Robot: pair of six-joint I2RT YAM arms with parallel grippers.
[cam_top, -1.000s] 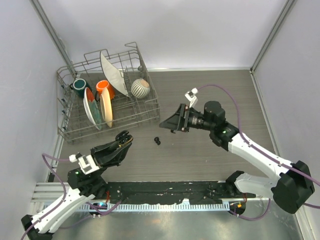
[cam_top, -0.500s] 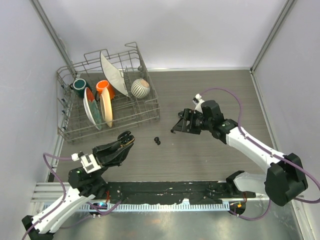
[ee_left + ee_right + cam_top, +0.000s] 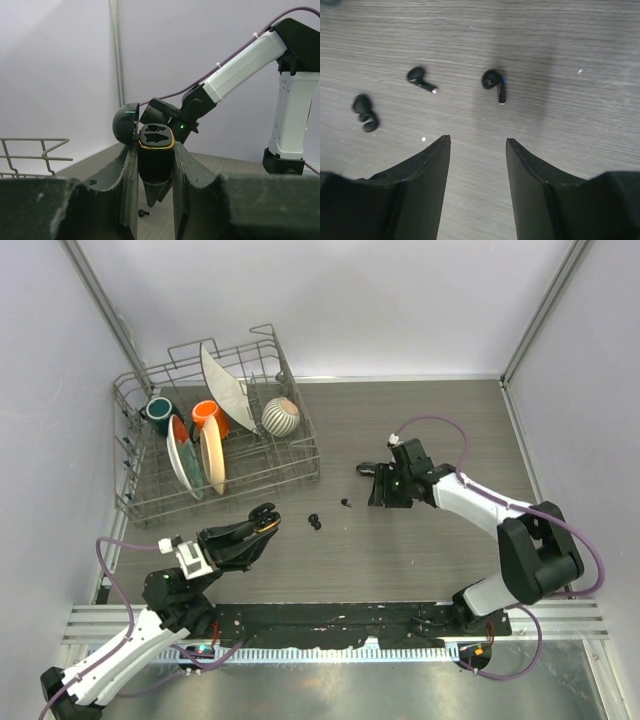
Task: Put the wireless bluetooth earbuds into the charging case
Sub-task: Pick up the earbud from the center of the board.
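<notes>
Gripping charging case [image 3: 156,150] in left jaws, right jaws parted near loose earbuds [image 3: 493,82], dish rack [image 3: 222,492] beyond.

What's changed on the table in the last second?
The right gripper came down toward the table over the loose earbuds, jaws open and empty. The left gripper, shut on the open case, edged toward them. Earbuds and dish rack stayed put.

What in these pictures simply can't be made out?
- Right wrist view: the dark clump at left is blurred; one earbud or two, unclear.
- Left wrist view: the left gripper covers the sides of the charging case.
- Top view: the loose earbud is too small for detail.
</notes>
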